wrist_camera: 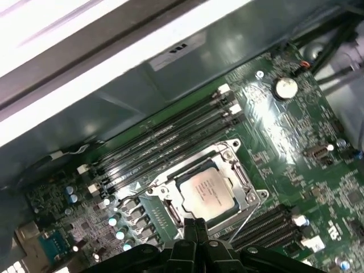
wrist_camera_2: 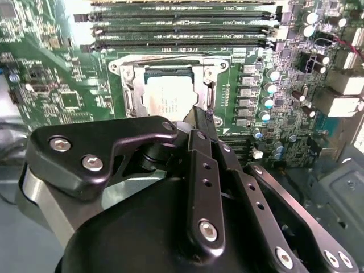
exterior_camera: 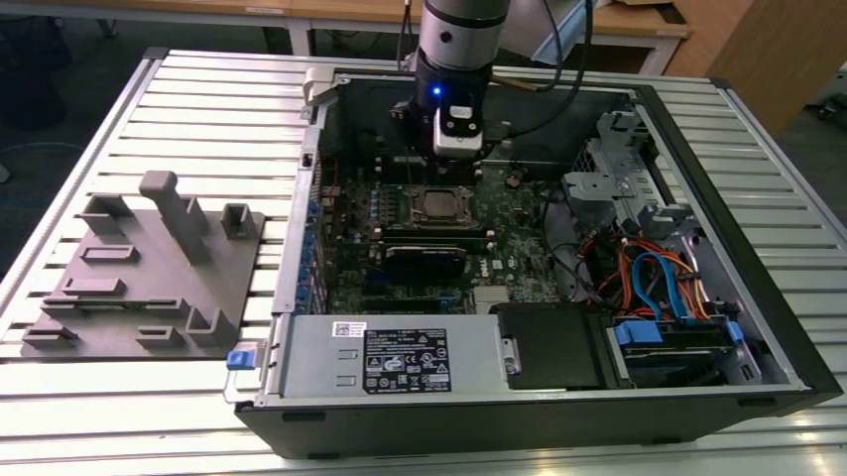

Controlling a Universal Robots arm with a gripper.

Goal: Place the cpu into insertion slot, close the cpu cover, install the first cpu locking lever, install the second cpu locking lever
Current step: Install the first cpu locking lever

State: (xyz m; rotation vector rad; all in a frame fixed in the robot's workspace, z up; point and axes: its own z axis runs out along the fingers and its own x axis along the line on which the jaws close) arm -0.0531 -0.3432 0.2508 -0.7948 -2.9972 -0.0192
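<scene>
2 of my fingers point(wrist_camera: 190, 228), pressed tightly together and gripping nothing, hang close over the edge of the insertion slot point(exterior_camera: 412, 206) on the green motherboard point(wrist_camera: 296, 119), inside an open computer case point(exterior_camera: 781, 327) lying on the slatted worktop point(exterior_camera: 173, 99). The cpu point(wrist_camera: 206, 190) sits flat in the slot, silver top up, with the cpu cover point(wrist_camera: 243, 179) folded down around it. Long black memory slots point(wrist_camera_2: 182, 34) run just beside the socket.

Silver-grey arm point(exterior_camera: 461, 35) with a blue light point(exterior_camera: 435, 94) and black cable point(exterior_camera: 582, 50); black gripper point(wrist_camera_2: 196, 116) studded with silver screws point(wrist_camera_2: 207, 229).
</scene>
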